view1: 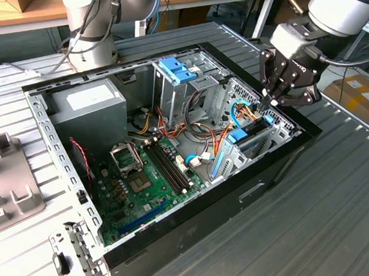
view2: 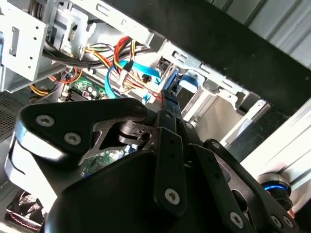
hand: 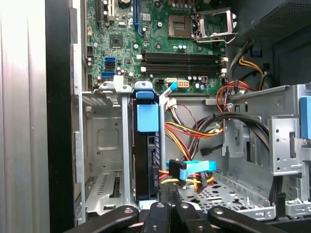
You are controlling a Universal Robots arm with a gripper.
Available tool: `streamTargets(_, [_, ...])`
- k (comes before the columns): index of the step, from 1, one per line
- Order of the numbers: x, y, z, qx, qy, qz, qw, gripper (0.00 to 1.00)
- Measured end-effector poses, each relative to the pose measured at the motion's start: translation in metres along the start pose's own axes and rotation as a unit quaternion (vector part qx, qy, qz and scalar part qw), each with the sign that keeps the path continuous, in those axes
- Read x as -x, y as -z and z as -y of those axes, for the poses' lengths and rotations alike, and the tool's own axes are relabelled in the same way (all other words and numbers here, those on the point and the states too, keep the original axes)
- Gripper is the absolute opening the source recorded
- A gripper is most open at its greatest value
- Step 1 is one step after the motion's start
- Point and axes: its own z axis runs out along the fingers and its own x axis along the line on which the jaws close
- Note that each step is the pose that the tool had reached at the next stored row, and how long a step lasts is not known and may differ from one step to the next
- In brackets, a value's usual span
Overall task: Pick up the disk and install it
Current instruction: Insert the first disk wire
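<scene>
The disk sits on edge in a slot of the drive bay at the case's corner on the exterior view's right, its blue end tab facing the motherboard. In the first wrist view the disk stands dark between grey metal rails under its blue tab. My gripper hovers just above the bay's outer end, fingers closed together with nothing between them. Its fingertips lie just off the disk's cable end, beside a blue data cable. In the second wrist view the gripper points at the cable bundle.
The open black case holds a green motherboard, a grey power supply and a tall metal cage with a blue latch. Orange and black cables run beside the bay. A loose metal bracket lies on the table.
</scene>
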Motion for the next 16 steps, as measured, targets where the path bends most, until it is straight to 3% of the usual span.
streamTargets(6, [0.0009,0.0057,0.0045,0.0005,0.0,0.0044,0.99999,0.11])
streamTargets(16, [0.0011,0.0061,0.0048,0.0005,0.0,0.0044,0.99999,0.11])
